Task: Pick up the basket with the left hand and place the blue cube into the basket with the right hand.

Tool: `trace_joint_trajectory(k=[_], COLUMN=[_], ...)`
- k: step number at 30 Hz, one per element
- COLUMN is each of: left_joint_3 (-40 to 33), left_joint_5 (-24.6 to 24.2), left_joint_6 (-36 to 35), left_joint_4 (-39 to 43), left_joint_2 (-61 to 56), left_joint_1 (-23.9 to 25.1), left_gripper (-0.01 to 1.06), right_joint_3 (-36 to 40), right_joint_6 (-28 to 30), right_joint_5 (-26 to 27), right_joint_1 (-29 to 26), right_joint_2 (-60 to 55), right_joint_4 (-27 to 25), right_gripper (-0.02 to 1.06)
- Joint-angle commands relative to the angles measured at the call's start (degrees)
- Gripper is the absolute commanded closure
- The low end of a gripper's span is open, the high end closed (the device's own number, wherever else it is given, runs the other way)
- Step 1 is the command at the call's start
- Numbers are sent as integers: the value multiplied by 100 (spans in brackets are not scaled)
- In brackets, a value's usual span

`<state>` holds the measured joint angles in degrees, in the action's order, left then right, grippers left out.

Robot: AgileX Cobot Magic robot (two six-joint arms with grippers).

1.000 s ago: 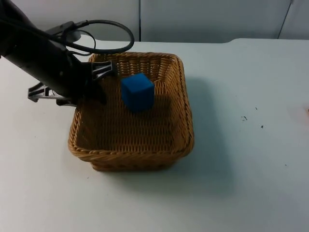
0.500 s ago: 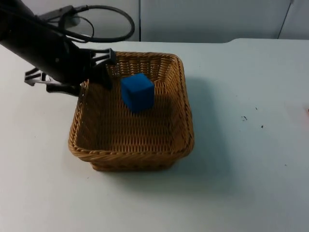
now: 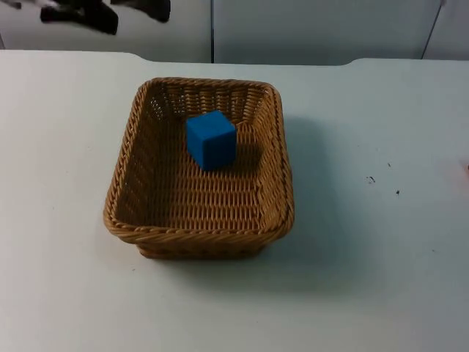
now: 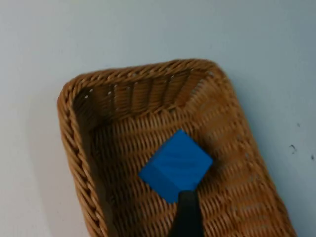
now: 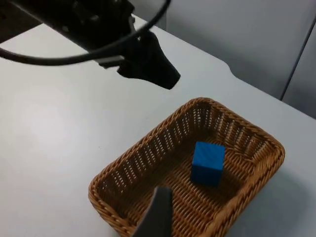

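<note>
My left gripper [image 3: 102,11] hangs high, well apart from the basket [image 3: 124,165]; whether it's released I cannot tell. Below it, the blue cube [image 3: 211,139] sits inside the basket (on the table [image 3: 366,242]).

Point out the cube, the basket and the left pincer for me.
cube [image 3: 211,139], top view, on its front face.
basket [image 3: 198,236], top view, on the near rim.
left pincer [image 5: 148,61], right wrist view, on its black body, raised above the table.

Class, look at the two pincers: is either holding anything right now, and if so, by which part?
Nothing is held. The left pincer is raised away from the basket, which sits on the table with the blue cube inside. The right pincer hovers above the basket, gripping nothing.
</note>
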<state>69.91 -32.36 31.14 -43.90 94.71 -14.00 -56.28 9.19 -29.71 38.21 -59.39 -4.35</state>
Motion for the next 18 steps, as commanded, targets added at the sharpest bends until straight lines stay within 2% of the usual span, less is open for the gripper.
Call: trace_joint_trajectory(k=[1, 5, 11, 13, 18], left_joint_3=[-3, -7, -490, -958, -1838], left_joint_5=[-371, -737, -819, -716, -653], left_joint_6=[-58, -183, -183, -173, -162], left_joint_4=[252, 547, 534, 556, 762], left_joint_2=[-576, -1329, -2350, -3059, -4298], left_joint_1=[-38, -38, -38, -38, -38], left_gripper=[41, 41, 41, 41, 41], right_joint_3=[41, 41, 44, 56, 419], right_joint_6=[41, 41, 41, 22, 22], right_joint_5=[77, -46, -366, -565, -585], right_joint_1=[27, 27, 27, 27, 27], right_joint_2=[207, 461, 848, 1100, 1493], right_joint_4=[19, 105, 126, 212, 347], right_gripper=[25, 25, 25, 25, 25])
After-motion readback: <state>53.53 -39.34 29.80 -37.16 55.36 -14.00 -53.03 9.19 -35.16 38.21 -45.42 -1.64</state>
